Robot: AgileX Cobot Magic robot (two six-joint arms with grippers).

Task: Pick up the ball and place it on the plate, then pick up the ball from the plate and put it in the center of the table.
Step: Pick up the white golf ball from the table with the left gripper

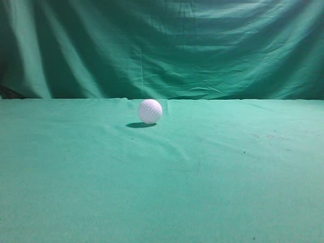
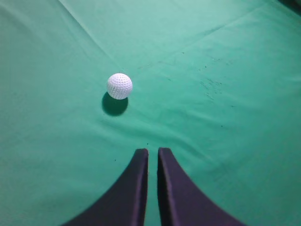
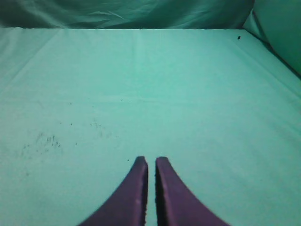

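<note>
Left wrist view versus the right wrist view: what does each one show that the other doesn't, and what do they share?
Only the left wrist view shows the ball, resting on the cloth with its shadow beside it, apart from and ahead-left of the left gripper. Only the right wrist view shows the draped backdrop past the table's far edge, plus the right gripper. Both show the green table, dark specks on the cloth, nearly closed jaws holding nothing, and no plate.

A green cloth backdrop (image 1: pixel 212 45) hangs across the whole far side of the scene, falling in long slanting folds with darker shadow at its far left and right edges. It meets the near surface along a straight horizontal line about midway up. The light is dim and even, with a faint sheen on the higher folds at the top.
</note>
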